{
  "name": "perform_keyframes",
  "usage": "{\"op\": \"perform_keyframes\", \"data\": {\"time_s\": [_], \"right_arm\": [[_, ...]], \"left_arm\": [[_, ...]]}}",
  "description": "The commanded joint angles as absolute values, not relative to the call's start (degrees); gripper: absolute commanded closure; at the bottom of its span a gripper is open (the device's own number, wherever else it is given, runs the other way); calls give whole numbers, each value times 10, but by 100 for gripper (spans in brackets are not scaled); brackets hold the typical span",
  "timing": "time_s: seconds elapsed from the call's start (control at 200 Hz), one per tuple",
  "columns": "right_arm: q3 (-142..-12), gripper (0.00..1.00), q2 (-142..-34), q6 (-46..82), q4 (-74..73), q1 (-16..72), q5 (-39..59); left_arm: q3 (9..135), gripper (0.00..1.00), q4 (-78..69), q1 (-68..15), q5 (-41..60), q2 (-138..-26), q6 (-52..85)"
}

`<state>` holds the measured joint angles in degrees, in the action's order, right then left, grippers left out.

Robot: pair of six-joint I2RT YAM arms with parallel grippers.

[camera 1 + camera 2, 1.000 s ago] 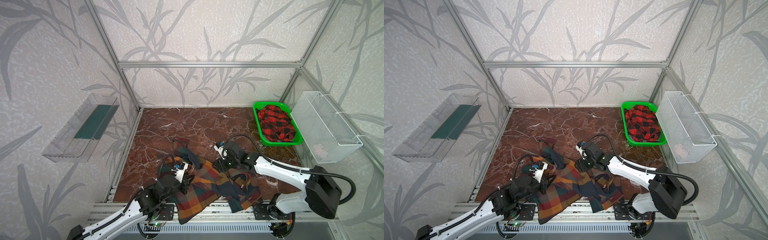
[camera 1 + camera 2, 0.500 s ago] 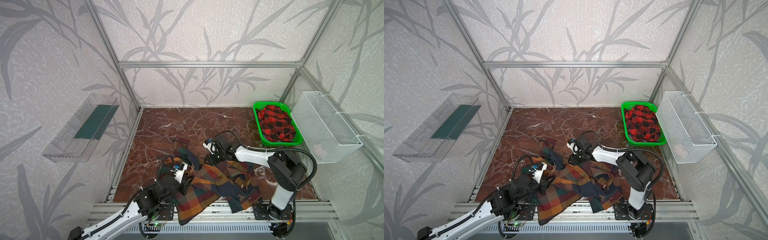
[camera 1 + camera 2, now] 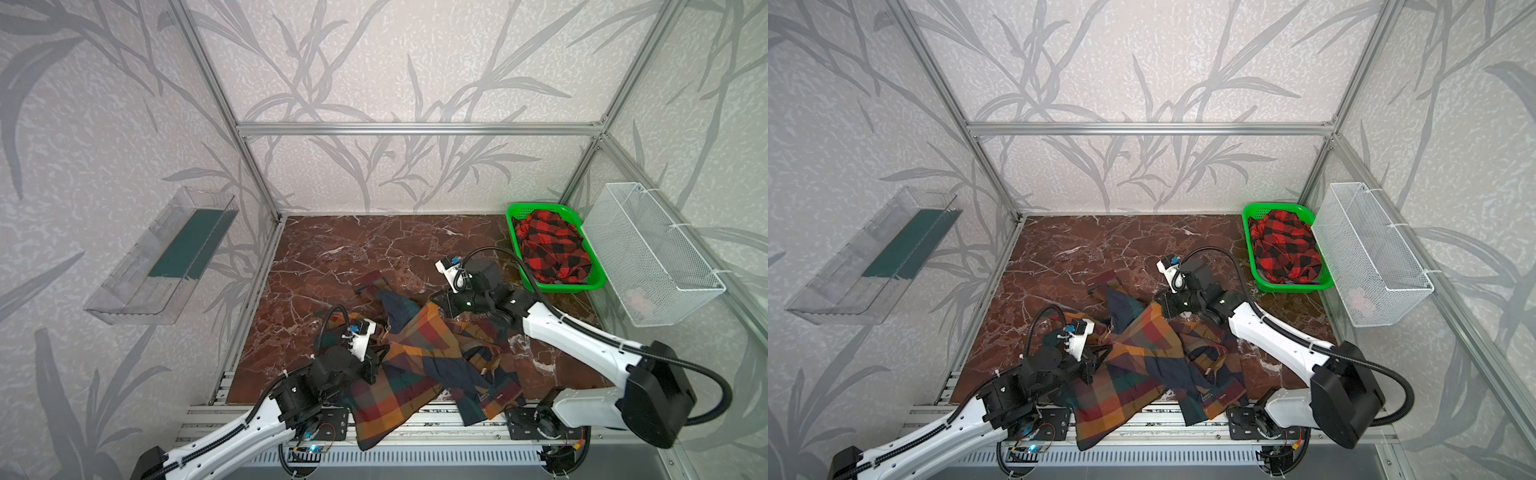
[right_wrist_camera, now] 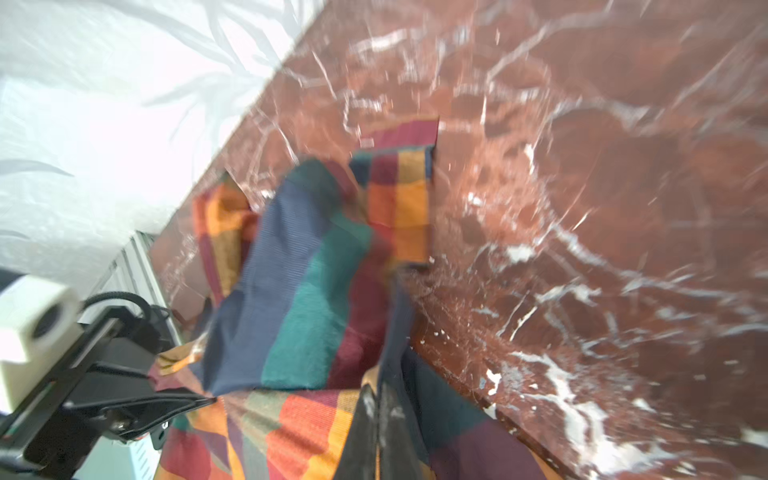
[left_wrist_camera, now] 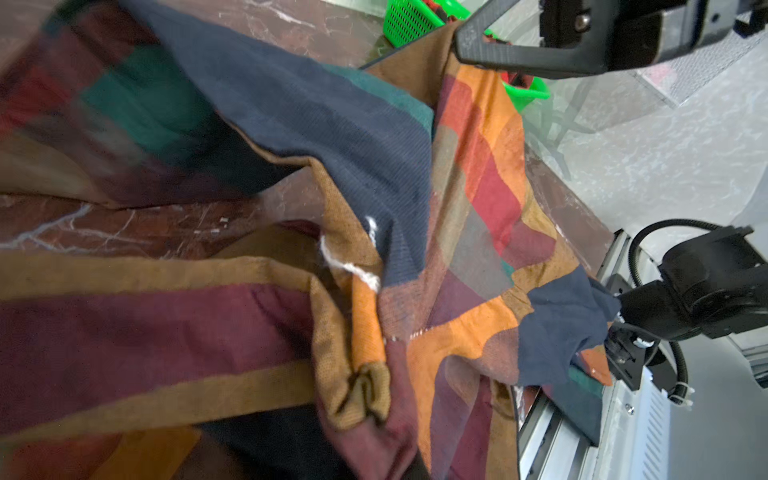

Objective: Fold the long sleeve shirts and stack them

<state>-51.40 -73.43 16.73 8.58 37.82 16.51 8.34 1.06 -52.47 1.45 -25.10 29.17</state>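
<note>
Block shirt (image 3: 415,361) (image 3: 1133,365): crumpled on the near centre of the table (image 3: 353,249) (image 3: 1084,249); navy, orange, green and red blocks; near hem hangs over the near table edge onto the rail; one sleeve runs toward the far left, cuff flat on the marble

Left gripper (image 3: 376,357) (image 3: 1096,357): at the shirt's left edge, near side of the table; jaws clenched on a fold of the block shirt; in the right wrist view its tip (image 4: 210,400) pinches the cloth edge, and the shirt (image 4: 299,291) drapes from that point; in the left wrist view one finger (image 5: 532,63) lies over the orange edge of the shirt (image 5: 374,166)

Right gripper (image 3: 440,304) (image 3: 1163,305): at the shirt's far right corner; jaws clenched on the block shirt; the cloth rises in a peak to the tip, clear of the marble there; the span between the two grippers is pulled into a taut ridge

Check shirt (image 3: 548,245) (image 3: 1285,245): red and black, bundled, unfolded, inside the green basket (image 3: 540,206) (image 3: 1275,205); basket stands on the table at the far right corner, well apart from the block shirt

Wire basket (image 3: 656,257) (image 3: 1370,253): white, on the right wall, just beside the green basket; contents too faint to name

Tray (image 3: 166,257) (image 3: 872,262): clear plastic, on the left wall, with a dark green strip inside
</note>
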Motion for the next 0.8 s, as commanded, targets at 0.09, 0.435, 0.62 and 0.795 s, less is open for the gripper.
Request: {"op": "perform_keyframes", "data": {"time_s": [0.09, 0.435, 0.62, 0.795], "right_arm": [[-497, 100, -611, 128, 122, 359, 6], [-415, 100, -500, 180, 179, 362, -147], [-447, 95, -669, 216, 204, 363, 17], [-464, 66, -737, 239, 183, 376, 114]], "left_arm": [[114, 100, -3, -526, 16, -349, 296], [120, 93, -12, -526, -9, -382, 313], [131, 91, -13, -526, 7, -428, 315], [135, 92, 6, -526, 15, -435, 317]]}}
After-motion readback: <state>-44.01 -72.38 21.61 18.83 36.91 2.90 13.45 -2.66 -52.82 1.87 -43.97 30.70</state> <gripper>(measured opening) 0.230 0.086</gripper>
